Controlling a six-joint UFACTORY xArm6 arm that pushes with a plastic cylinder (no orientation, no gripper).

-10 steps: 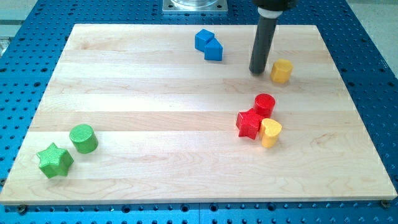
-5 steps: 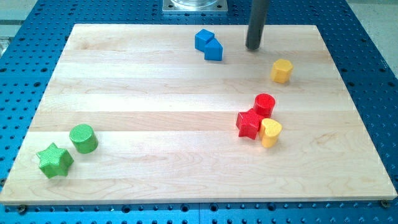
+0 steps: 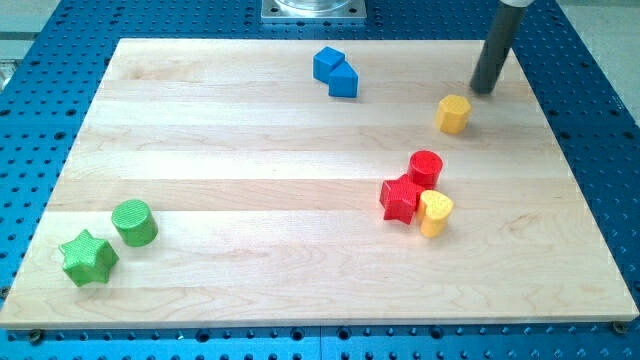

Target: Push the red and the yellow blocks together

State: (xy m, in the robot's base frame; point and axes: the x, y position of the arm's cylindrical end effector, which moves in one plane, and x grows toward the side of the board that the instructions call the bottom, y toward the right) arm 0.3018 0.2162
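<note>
Your rod stands upright, gripperless, my tip (image 3: pixel 483 90) just above-right of the lone yellow block (image 3: pixel 453 114), apart from it, while the red cylinder (image 3: pixel 426 167), red star (image 3: pixel 400 198) and yellow heart (image 3: pixel 435 212) cluster below.

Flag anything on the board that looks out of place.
One yellow block sits alone, apart from the touching cluster of red cylinder, red star and yellow heart. My tip stands just up-right of it, not touching. Nothing is damaged.

Bare board separates my tip (image 3: pixel 484 90) from the yellow block (image 3: pixel 453 114).
</note>
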